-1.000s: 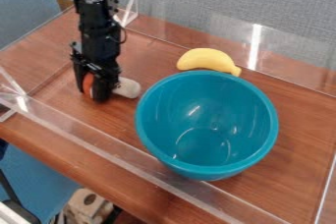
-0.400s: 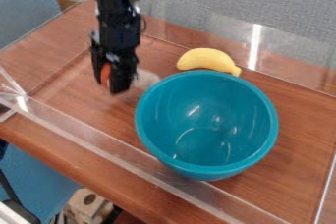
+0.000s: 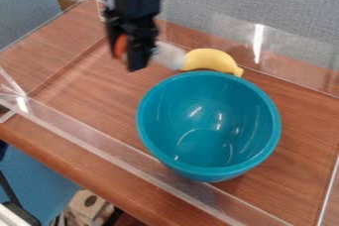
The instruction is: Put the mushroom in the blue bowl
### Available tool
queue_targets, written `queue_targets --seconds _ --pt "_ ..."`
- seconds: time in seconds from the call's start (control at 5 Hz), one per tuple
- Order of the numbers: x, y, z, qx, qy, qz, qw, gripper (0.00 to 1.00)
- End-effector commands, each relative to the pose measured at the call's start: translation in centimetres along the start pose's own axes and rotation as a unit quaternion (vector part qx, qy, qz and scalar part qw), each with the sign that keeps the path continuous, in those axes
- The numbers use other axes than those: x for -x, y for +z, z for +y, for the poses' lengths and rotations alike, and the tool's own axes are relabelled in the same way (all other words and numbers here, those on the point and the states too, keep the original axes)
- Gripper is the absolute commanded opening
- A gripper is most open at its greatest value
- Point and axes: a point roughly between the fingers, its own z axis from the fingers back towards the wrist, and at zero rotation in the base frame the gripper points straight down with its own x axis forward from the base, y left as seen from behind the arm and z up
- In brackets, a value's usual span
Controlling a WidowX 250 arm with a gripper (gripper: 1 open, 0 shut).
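Gripping the mushroom [image 3: 149,56] (reddish cap, white stem), the tool [image 3: 137,56] hangs beside the blue bowl [image 3: 209,125].

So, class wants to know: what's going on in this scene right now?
A robot arm's gripper is carrying the mushroom in its jaws, raised above the wooden table, left of the banana. The blue bowl sits empty in front, so the mushroom has not been dropped in yet.
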Motion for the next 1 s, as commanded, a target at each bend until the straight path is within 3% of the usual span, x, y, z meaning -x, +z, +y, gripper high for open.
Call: queue_targets --seconds 0.0,0.2,0.4,0.6,0.8 --pt "-1.3 1.5 -3.4 -0.011 -0.037 -0.027 0.9989 0.0" --pt "-2.3 0.8 -7.3 -0.001 -0.085 -0.024 0.9961 0.0" --pt "-2.7 -1.5 -8.1 0.012 -0.114 -0.016 0.9933 0.0" --pt "-3.0 -3.7 -7.6 0.02 -0.116 -0.013 0.9929 0.0" --pt "-3.2 -3.7 -6.0 0.026 -0.101 -0.017 0.9944 0.0"
